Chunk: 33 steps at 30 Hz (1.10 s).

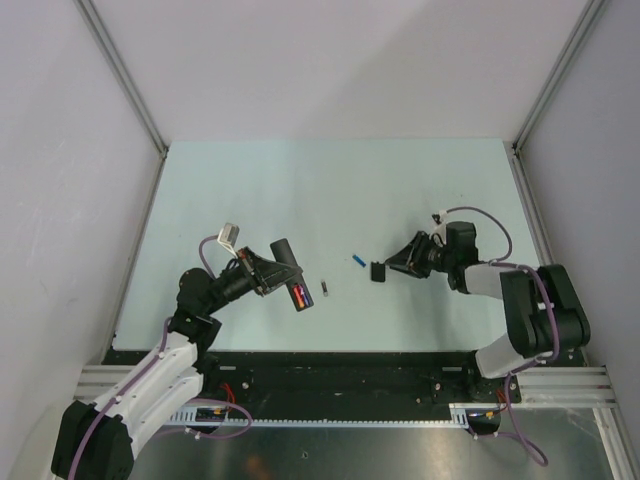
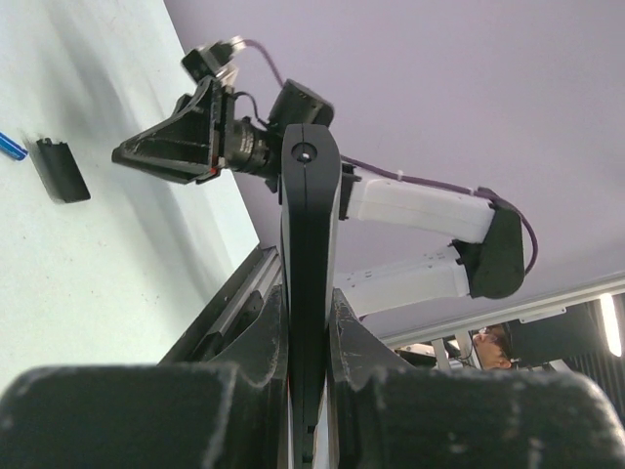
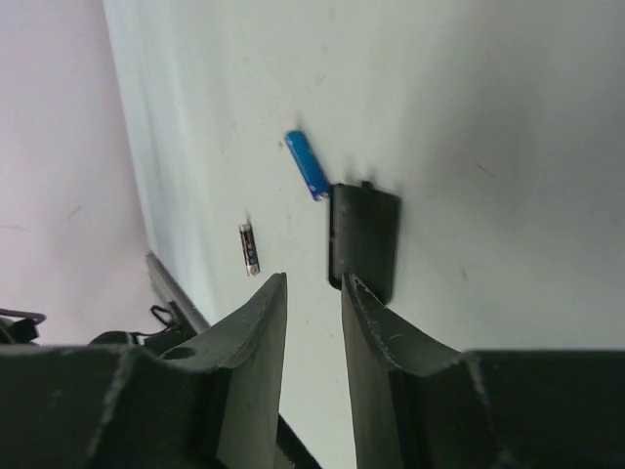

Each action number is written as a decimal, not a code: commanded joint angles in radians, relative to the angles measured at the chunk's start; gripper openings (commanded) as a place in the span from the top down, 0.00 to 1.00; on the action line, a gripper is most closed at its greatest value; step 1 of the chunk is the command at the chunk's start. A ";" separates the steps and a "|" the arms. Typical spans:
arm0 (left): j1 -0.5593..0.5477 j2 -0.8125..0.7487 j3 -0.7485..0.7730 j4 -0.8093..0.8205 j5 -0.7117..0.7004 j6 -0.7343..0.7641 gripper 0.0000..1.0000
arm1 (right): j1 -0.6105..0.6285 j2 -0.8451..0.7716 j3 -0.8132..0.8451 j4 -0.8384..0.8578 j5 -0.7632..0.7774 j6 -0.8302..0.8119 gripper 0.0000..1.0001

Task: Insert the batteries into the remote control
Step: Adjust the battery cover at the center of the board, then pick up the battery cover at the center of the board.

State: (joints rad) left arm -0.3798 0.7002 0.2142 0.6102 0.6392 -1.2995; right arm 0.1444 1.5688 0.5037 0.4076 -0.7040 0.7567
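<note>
Pale green tabletop [image 1: 300, 190], white booth: clamping the stiff, light remote control [image 2: 310, 215] edgewise in the left gripper [image 2: 311, 322]; hovering the right gripper [image 3: 313, 280], jaws part-open and empty, by the back panel [image 3: 363, 239] and loose blue battery [image 3: 308, 164], smooth, likely rolling, best pinched mid-barrel.

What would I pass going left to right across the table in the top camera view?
Remote control → dark battery → blue battery → black back panel → right gripper.
</note>
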 commanded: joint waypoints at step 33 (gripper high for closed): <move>-0.007 -0.001 -0.012 0.031 0.005 0.029 1.00 | 0.561 -0.009 0.397 -0.676 0.940 -0.358 0.52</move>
State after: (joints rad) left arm -0.3805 0.7128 0.2085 0.6098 0.6392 -1.2846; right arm 0.6815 1.5616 0.8516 -0.2798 0.1844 0.4152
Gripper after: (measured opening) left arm 0.139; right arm 0.479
